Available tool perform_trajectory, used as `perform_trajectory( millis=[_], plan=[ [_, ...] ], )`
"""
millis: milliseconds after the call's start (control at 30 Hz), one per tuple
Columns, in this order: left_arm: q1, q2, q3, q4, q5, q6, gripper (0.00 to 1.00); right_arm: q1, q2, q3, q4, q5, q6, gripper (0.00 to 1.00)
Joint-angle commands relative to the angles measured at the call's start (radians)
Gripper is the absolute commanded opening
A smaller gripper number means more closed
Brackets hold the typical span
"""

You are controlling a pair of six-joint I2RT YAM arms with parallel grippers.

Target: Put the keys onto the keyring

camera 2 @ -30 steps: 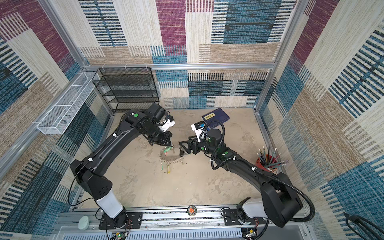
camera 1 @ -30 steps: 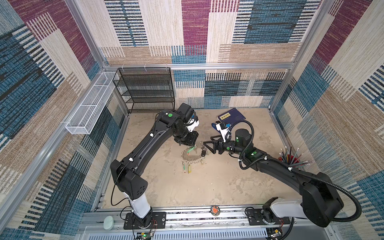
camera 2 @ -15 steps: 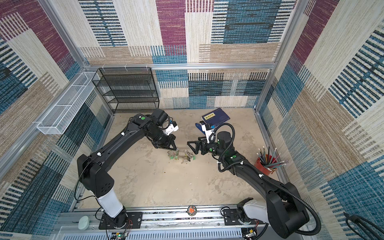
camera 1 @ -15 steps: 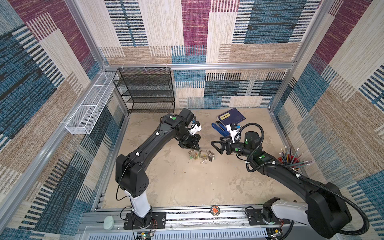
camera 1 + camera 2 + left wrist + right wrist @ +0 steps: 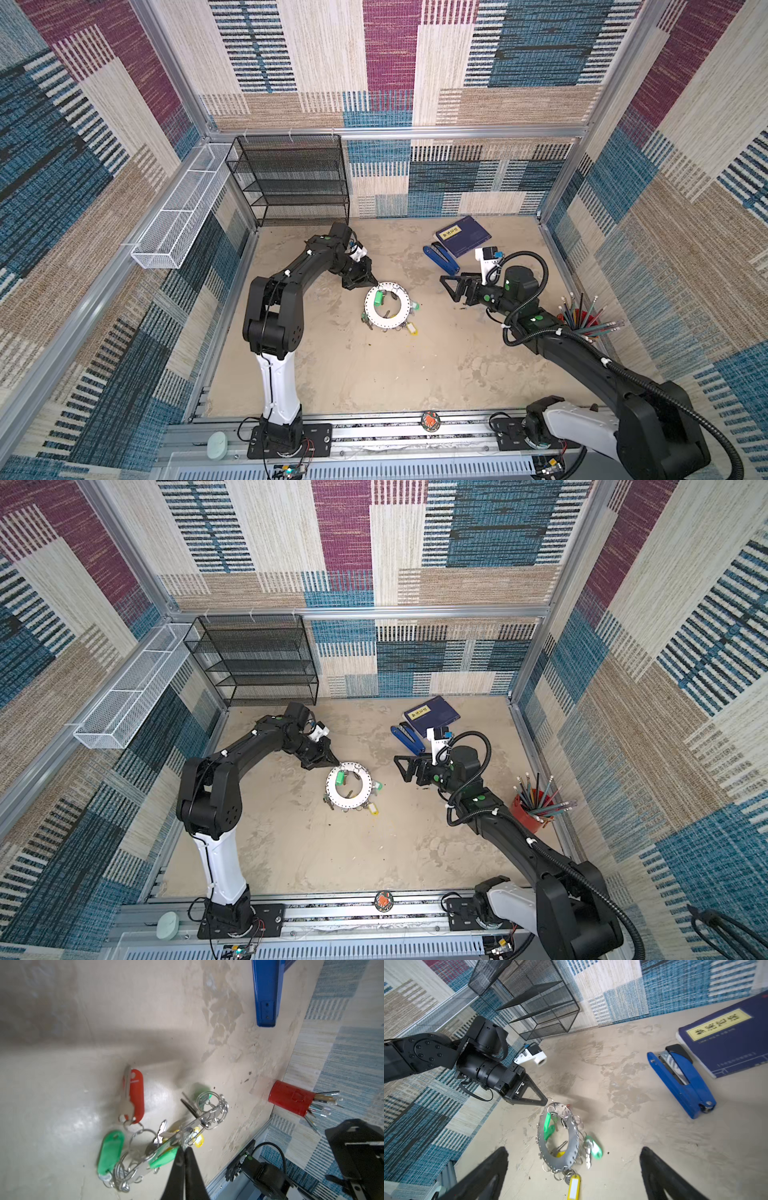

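Over tips the keyring [image 5: 380, 321]: a moment ago it hung on edge, now it is held up at a tilt mid-scene, with a green tag [image 5: 377, 298] on its far-left side. From a sharply folded arm the left gripper [image 5: 375, 283] slopes down to the ring's far-left rim, jaws almost together. They are pinching it. Off to the right, the right gripper [image 5: 448, 289] has backed away on a long, low arm, jaws spread wide and empty.

Black arms [image 5: 299, 270], white base links [image 5: 276, 386], triangular left gripper [image 5: 374, 284].
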Motion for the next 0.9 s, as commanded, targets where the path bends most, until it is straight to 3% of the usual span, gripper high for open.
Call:
perform_trajectory(
  millis=[0, 100, 200, 233, 367, 433, 533, 633, 733, 800, 833, 867],
  plan=[
    [0.039, 0.038, 0.041, 0.075, 0.014, -0.032, 0.33, -0.022, -0.003, 0.002, -0.013, 0.062, -0.003, 1.00],
    [0.075, -0.047, -0.034, 0.138, -0.119, -0.025, 0.66, -0.047, -0.003, 0.010, -0.037, 0.141, -0.031, 1.00],
    [0.125, -0.300, -0.308, 0.413, -0.290, -0.097, 0.96, -0.064, -0.003, 0.027, -0.082, 0.364, -0.045, 1.00],
    [0.137, -0.415, -0.437, 0.540, -0.406, -0.119, 0.99, -0.068, -0.007, 0.029, -0.093, 0.469, -0.039, 1.00],
    [0.144, -0.746, -0.813, 0.884, -0.850, -0.070, 0.99, -0.082, -0.035, -0.051, 0.012, 0.847, -0.061, 1.00],
    [0.144, -0.840, -0.904, 0.889, -1.049, -0.012, 0.99, -0.093, -0.049, -0.129, 0.164, 0.955, -0.138, 1.00],
    [0.144, -0.879, -0.930, 0.824, -1.205, 0.119, 0.99, -0.114, -0.049, -0.238, 0.383, 1.068, -0.208, 1.00],
    [0.144, -0.838, -0.996, 0.918, -1.247, 0.164, 0.99, -0.131, 0.013, -0.353, 0.679, 1.110, -0.329, 1.00],
    [0.145, -0.727, -1.054, 1.057, -1.233, 0.174, 0.99, -0.158, 0.122, -0.379, 0.769, 1.073, -0.309, 1.00],
    [0.138, -0.660, -1.098, 1.176, -1.240, 0.258, 1.00, -0.164, 0.191, -0.435, 0.964, 1.004, -0.366, 1.00],
    [0.140, -0.633, -1.161, 1.395, -1.247, 0.344, 0.99, -0.165, 0.237, -0.465, 1.090, 0.979, -0.388, 1.00],
    [0.133, -0.644, -1.225, 1.522, -1.175, 0.381, 0.99, -0.166, 0.276, -0.493, 1.190, 0.937, -0.410, 1.00]
  ],
)
